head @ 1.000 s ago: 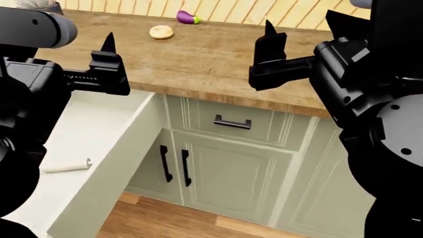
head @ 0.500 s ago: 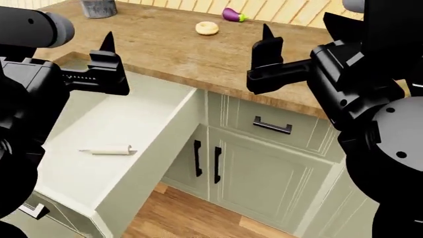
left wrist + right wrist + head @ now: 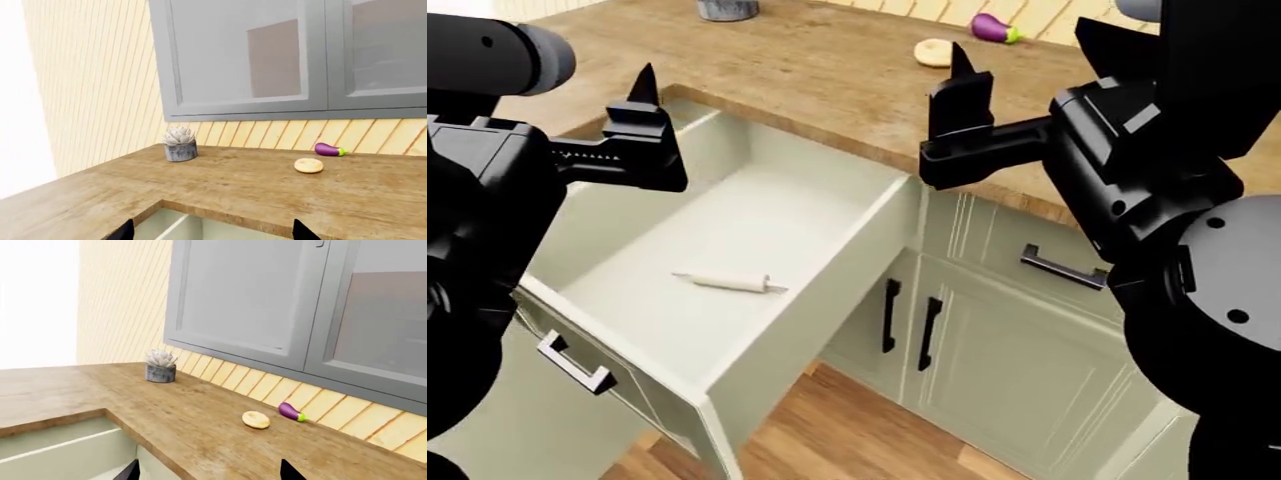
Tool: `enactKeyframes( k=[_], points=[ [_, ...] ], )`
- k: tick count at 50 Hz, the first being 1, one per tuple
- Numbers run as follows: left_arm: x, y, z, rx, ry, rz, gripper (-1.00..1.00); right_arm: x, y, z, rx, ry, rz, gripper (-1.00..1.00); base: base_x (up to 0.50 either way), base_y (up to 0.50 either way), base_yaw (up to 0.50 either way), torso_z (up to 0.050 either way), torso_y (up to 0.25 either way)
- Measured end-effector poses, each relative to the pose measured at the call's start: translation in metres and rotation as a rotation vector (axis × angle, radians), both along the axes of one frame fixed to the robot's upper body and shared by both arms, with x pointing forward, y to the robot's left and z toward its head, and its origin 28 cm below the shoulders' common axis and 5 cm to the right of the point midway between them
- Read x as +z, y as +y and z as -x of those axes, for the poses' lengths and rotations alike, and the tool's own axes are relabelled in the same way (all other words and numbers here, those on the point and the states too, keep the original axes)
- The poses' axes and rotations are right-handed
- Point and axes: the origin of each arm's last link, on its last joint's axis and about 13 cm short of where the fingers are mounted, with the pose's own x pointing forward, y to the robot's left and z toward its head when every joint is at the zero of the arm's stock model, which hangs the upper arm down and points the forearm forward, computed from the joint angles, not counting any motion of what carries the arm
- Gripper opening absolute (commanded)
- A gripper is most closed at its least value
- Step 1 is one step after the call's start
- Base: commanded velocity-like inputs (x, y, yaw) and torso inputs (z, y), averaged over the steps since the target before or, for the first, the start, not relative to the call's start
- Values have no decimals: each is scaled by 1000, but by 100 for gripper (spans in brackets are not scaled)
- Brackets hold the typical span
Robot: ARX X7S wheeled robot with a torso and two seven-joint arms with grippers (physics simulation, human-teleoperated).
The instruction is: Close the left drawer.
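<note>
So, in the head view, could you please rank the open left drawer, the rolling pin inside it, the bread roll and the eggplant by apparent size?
1. left drawer, by far the largest.
2. rolling pin.
3. bread roll and eggplant: they look about alike, and both sit farther from the camera, so I won't rank them.

I see the left drawer in pale cream-green, plain inside, with a dark bar handle on its front. A cream-white rolling pin lies in it. My countertop shows warm brown wood grain; the wall behind is light yellow vertical slats. The upper cabinets are flat grey. On the counter sit a purple eggplant with a green cap, a tan round bun, and a pale green succulent in a grey pot. Both grippers, left and right, are black. The floor is orange-brown planks.
</note>
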Motion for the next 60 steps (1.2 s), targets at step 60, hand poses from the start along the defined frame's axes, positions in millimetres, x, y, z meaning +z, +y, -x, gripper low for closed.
enactKeyframes(
  k=[60],
  points=[
    [3,0,3,17,-19,-3,100,-4,4,0,15,0,32,100,0,0,500,0,0]
  ],
)
